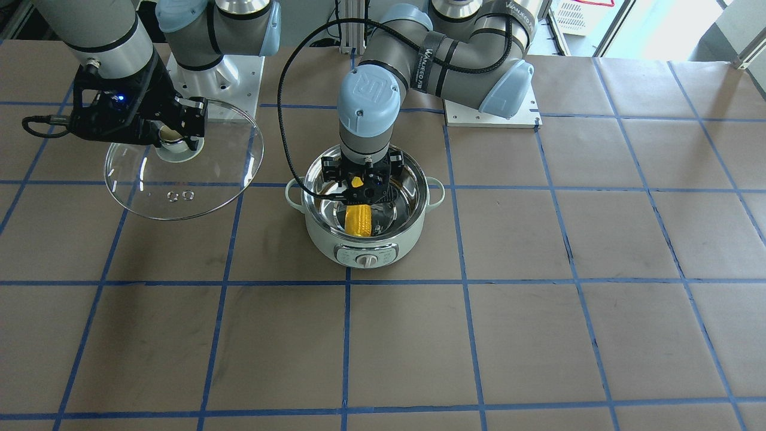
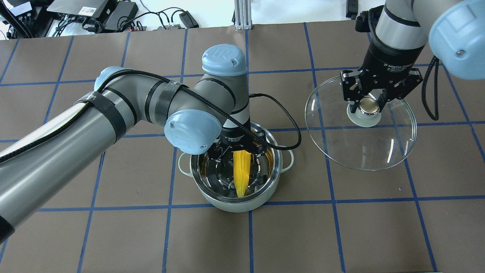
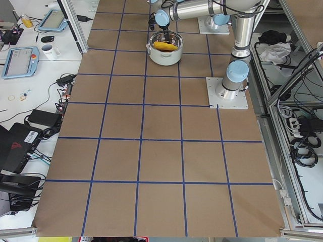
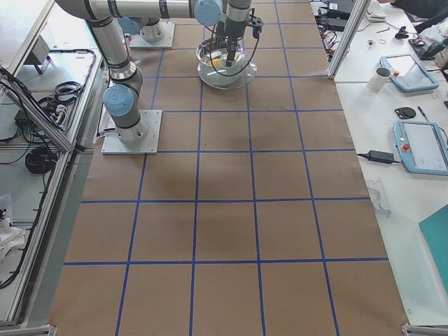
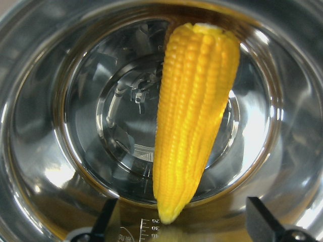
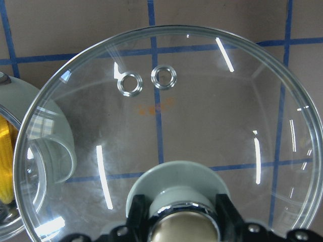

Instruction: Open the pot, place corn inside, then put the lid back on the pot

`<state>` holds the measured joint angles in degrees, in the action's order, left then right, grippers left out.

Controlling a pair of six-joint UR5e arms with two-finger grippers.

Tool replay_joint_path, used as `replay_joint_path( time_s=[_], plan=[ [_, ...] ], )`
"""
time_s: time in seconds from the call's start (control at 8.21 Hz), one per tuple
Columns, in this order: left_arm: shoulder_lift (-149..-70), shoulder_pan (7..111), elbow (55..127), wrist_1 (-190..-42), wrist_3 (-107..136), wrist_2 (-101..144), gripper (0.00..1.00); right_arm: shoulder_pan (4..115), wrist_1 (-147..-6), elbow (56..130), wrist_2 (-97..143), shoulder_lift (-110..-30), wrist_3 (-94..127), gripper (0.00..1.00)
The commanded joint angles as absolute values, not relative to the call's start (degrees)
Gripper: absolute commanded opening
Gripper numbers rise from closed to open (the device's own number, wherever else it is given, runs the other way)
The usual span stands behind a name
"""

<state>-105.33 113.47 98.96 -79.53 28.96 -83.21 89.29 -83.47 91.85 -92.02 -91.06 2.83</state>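
Note:
The pale mint-green pot (image 1: pixel 365 257) stands open at mid-table, its control dial facing away from the robot. The yellow corn (image 2: pixel 241 172) lies inside it, slanted against the steel wall; in the left wrist view the corn (image 5: pixel 194 116) fills the middle. My left gripper (image 2: pixel 240 149) hangs low inside the pot over the corn. It is open, its fingertips (image 5: pixel 103 219) wide apart on either side of the corn's pointed end and not touching it. My right gripper (image 2: pixel 369 106) is shut on the knob of the clear glass lid (image 2: pixel 363 144) and holds it tilted above the table, beside the pot.
The brown table carries a blue tape grid. The arms' base plates (image 1: pixel 492 114) sit at the robot's edge. A black cable (image 2: pixel 291 129) loops from my left wrist over the pot's rim. In the right wrist view the pot's edge (image 6: pixel 30 151) shows through the lid.

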Motion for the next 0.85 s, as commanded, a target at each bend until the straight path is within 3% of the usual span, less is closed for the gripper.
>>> replay_joint_path(
  time_s=[0.0,0.24,0.73],
  plan=[
    [-104.9,113.4,98.5,-78.6,28.4,-83.1,0.92,89.3,-83.4,91.8,-91.9,-91.1,2.8,0.00],
    [-102.8,112.5,97.7,-78.7,28.0,-82.4,1.00,89.3,-83.5,91.8,-91.6,-91.2,2.9,0.00],
    [-98.3,102.3,85.0,-91.2,16.8,-83.1,1.00,96.7,-83.9,91.9,-93.2,-90.3,4.4,0.00]
  ],
)
